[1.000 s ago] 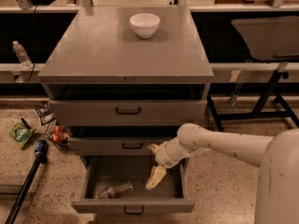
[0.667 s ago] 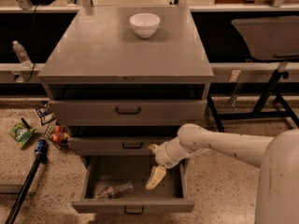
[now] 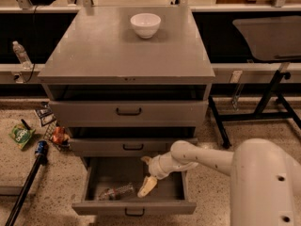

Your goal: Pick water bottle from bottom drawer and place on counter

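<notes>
The bottom drawer (image 3: 134, 206) stood pulled out from the grey cabinet, its dark bar handle facing the camera, while the two shallower drawers above it sat closed or nearly so. The water bottle (image 3: 114, 192) lay on its side on the drawer floor, toward the left front, its label band just visible. The robot's white arm reached in from the lower right, bent at the elbow, and carried the gripper (image 3: 147, 186) down inside the drawer, right of the bottle and near it but apart from it. One pale finger pointed down and to the left toward the drawer floor; the jaws stood wide open, and nothing showed between them. Up on the counter (image 3: 103, 51) a white bowl (image 3: 145, 24) sat near the back edge, right of centre. A second clear bottle (image 3: 20, 54) stood upright on the long ledge at the far left. On the speckled floor left of the cabinet lay a green snack bag (image 3: 20, 136) and a blue-handled pole (image 3: 28, 180)
</notes>
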You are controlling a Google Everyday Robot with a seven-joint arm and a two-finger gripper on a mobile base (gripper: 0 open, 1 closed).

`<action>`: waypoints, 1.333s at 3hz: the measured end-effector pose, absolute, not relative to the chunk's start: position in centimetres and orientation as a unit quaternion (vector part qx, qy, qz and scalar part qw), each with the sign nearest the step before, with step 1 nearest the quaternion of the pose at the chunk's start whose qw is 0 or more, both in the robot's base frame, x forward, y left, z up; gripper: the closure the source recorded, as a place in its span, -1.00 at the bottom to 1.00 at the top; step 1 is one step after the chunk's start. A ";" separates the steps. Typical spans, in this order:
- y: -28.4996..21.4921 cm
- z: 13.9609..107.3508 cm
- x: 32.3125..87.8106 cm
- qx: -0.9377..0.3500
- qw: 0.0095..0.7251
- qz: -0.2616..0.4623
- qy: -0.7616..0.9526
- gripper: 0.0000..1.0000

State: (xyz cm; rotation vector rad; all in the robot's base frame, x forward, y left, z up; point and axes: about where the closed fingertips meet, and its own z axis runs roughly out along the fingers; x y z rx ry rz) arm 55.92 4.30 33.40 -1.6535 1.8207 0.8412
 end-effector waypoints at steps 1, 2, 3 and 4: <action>6.4 28.7 55.9 -0.619 0.263 0.313 0.671 -1.00; 8.0 26.1 55.8 -0.633 0.258 0.279 0.675 -1.00; 8.2 25.7 57.6 -0.622 0.284 0.248 0.686 -1.00; 8.2 25.7 57.6 -0.622 0.284 0.248 0.686 -1.00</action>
